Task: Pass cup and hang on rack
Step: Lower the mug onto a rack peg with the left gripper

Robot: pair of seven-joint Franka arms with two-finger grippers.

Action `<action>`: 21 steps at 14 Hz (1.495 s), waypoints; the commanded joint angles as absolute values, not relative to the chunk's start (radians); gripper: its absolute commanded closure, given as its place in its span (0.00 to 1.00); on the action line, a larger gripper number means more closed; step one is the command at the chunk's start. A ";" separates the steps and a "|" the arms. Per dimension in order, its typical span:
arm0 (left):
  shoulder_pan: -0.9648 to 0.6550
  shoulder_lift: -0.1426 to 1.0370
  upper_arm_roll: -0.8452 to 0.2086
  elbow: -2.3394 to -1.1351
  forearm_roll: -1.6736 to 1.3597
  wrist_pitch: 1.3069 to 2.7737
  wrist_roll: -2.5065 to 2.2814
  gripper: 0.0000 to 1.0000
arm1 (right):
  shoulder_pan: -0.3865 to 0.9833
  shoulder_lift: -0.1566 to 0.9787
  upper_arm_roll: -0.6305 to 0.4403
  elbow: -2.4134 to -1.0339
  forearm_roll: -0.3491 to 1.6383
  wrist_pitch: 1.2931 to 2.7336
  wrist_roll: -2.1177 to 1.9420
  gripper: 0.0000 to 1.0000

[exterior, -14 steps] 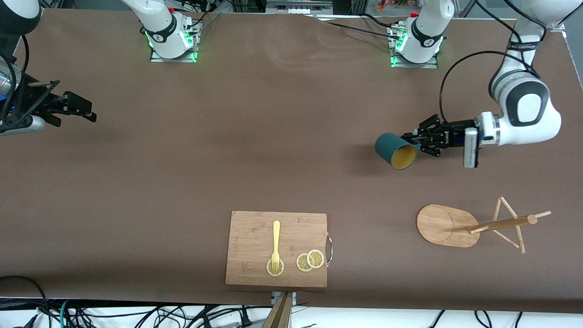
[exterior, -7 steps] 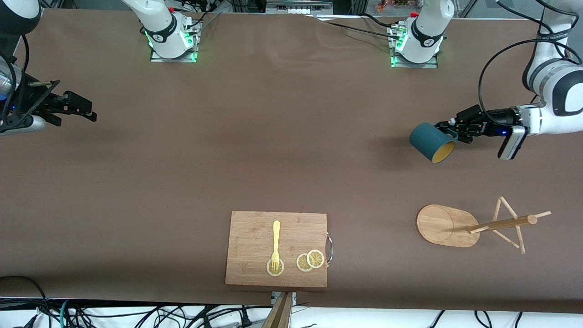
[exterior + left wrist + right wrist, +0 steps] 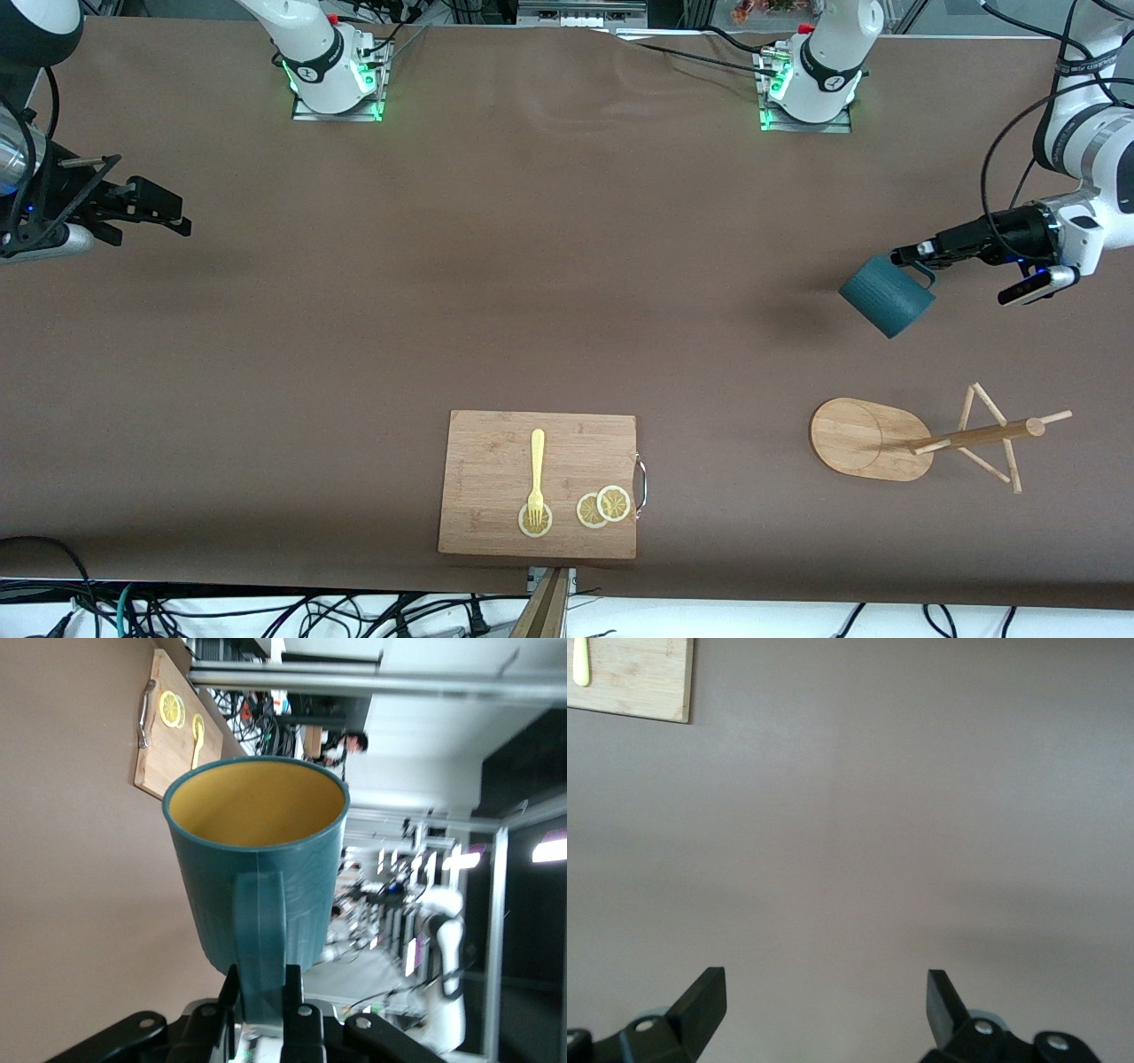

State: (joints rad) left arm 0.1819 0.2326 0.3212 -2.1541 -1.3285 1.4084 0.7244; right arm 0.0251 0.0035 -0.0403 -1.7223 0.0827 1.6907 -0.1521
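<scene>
My left gripper [image 3: 921, 256] is shut on the handle of the dark teal cup [image 3: 887, 296] and holds it in the air over the table at the left arm's end, tilted with its mouth turned away from the front camera. In the left wrist view the cup [image 3: 257, 859] shows its mustard-yellow inside, and my gripper [image 3: 263, 992] clamps the handle. The wooden rack [image 3: 939, 439] stands on its oval base nearer to the front camera than the spot under the cup. My right gripper [image 3: 168, 221] is open and empty over the right arm's end of the table; the right wrist view [image 3: 826, 997] shows bare table beneath.
A wooden cutting board [image 3: 496, 483] with a metal handle lies near the table's front edge, carrying a yellow fork [image 3: 536, 470] and lemon slices [image 3: 602, 507]. The board also shows in the left wrist view [image 3: 168, 749]. Both arm bases stand along the table's back edge.
My left arm has carried the cup toward the left arm's end of the table and rolled it, so its yellow mouth no longer faces the front camera. The right arm has stayed still.
</scene>
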 commanded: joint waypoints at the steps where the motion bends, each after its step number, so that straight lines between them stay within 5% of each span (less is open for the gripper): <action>1: 0.204 0.253 0.327 -2.143 -1.379 1.376 0.646 1.00 | 0.028 0.002 -0.034 -1.701 0.095 1.674 -0.144 0.00; 7: 0.244 0.337 0.327 -2.131 -1.532 1.324 0.566 1.00 | 0.029 0.003 -0.034 -1.700 0.097 1.674 -0.144 0.00; 21: 0.322 0.686 0.319 -1.824 -1.710 1.148 0.565 1.00 | 0.031 0.003 -0.032 -1.700 0.097 1.678 -0.141 0.00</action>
State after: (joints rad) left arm 0.3057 0.6175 0.3266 -1.9029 -1.6790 1.1999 0.5758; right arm 0.0305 0.0035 -0.0359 -1.7144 0.0830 1.6907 -0.1519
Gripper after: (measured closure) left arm 0.793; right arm 0.000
